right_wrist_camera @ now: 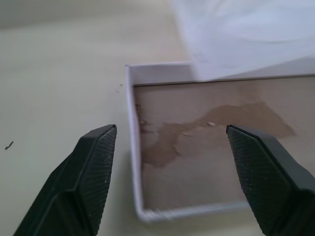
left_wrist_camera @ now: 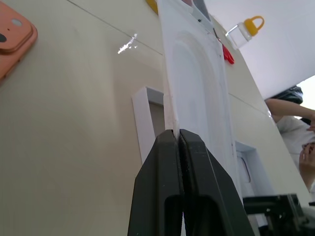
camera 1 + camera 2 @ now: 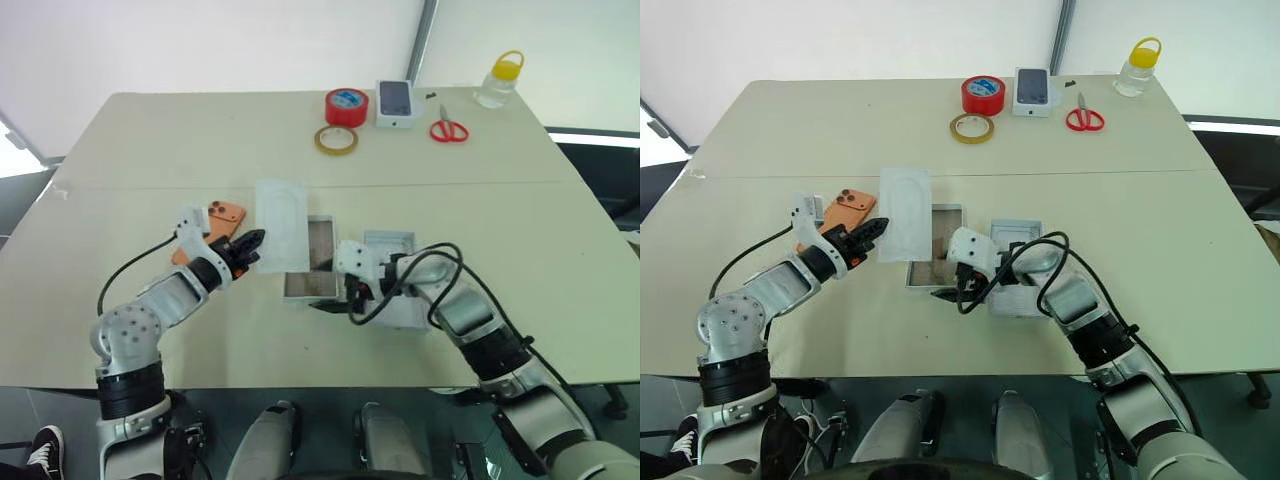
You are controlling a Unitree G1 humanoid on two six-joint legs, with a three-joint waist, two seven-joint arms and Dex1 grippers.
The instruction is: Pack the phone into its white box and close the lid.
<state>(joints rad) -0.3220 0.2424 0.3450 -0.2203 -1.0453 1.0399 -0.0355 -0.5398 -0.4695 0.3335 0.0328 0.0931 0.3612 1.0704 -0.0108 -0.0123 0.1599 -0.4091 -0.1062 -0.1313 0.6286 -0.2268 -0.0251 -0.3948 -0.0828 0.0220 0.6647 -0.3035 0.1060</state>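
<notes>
Tabletop (image 3: 150, 150) carries everything, and the white box (image 3: 309, 287) near its middle serves as the landmark. The box lies open side up, showing a brownish-grey, scuffed floor; its long axis runs from the robot's edge of the table toward the far edge.

The right gripper (image 3: 332, 303) hangs just over the box's near end, its two black fingers (image 1: 88, 172) spread wide with nothing between them (the box's near corner sits in the gap in the right wrist view).

The left gripper (image 3: 255, 241) comes in from the left of the box, fingers pressed together on the edge of a flat white card with an oval outline (image 3: 281, 225). The card stands raised above the left half of the box and hides part of it, with its long axis roughly parallel to the box's.

The phone (image 3: 219, 222) lies flat on the table left of the box, behind the left gripper and untouched by it, camera patch at its far end, long axis tilted slightly from the box's.

The lid (image 3: 395, 280) lies right of the box, partly under the right arm, open side up, long axis parallel to the box.
</notes>
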